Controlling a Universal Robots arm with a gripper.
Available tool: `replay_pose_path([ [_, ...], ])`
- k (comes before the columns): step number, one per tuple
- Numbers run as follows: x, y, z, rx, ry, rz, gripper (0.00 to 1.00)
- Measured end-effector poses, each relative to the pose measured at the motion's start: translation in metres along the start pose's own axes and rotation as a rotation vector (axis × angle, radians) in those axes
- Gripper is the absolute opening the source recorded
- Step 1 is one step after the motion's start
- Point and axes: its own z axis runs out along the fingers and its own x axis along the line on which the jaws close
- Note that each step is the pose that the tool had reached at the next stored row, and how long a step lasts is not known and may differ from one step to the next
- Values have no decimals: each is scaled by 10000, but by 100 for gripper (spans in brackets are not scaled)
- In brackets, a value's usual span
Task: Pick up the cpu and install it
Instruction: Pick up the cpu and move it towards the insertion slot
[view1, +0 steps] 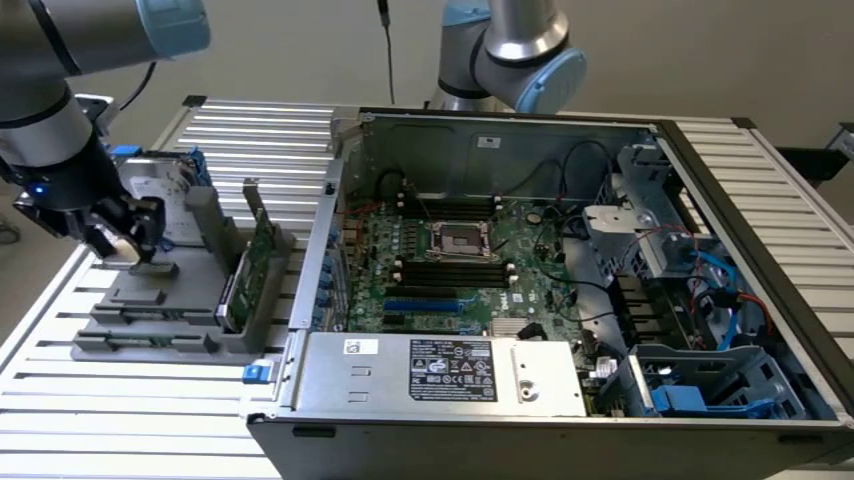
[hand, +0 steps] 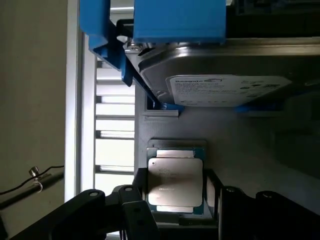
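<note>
Gripper (hand: 176, 186) positioned over the grey parts fixture (hand: 240, 145); jaws are closed on the cpu, one to either side. Dark fingers (hand: 126, 202) are seen flanking the chip, and each finger bears against the chip's edge. A grip on the chip is observed.

The cpu is located directly between the jaws, held above its seat on the fixture. Its silvery lid faces up and a pale rim shows around it.

Just beyond the jaws, past the cpu, a hard drive (hand: 225, 90) is noted on the same fixture. It has a silver body and a white label, and is carried in a blue bracket (hand: 175, 20).

In the exterior view the gripper (view1: 127, 240) is seen low over that fixture, which rests on a slatted aluminium table (view1: 120, 410). A green circuit card (view1: 262, 265) is held upright on the fixture's far side from the jaws.

Farther from the jaws an open computer case (view1: 507, 140) is recorded. The motherboard (view1: 441, 290) is exposed inside it, and a cpu socket (view1: 461, 240) lies near the board's middle. The socket is well apart from the jaws.

Farthest off, behind the case, a second robot arm (view1: 514, 50) is seen.
</note>
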Motion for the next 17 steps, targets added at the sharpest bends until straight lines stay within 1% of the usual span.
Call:
replay_pose_path([
  [4,10,18,-183,0,7,0,55],
  [7,-20,32,-321,0,7,0,55],
  [17,-421,84,-811,0,8,1,55],
])
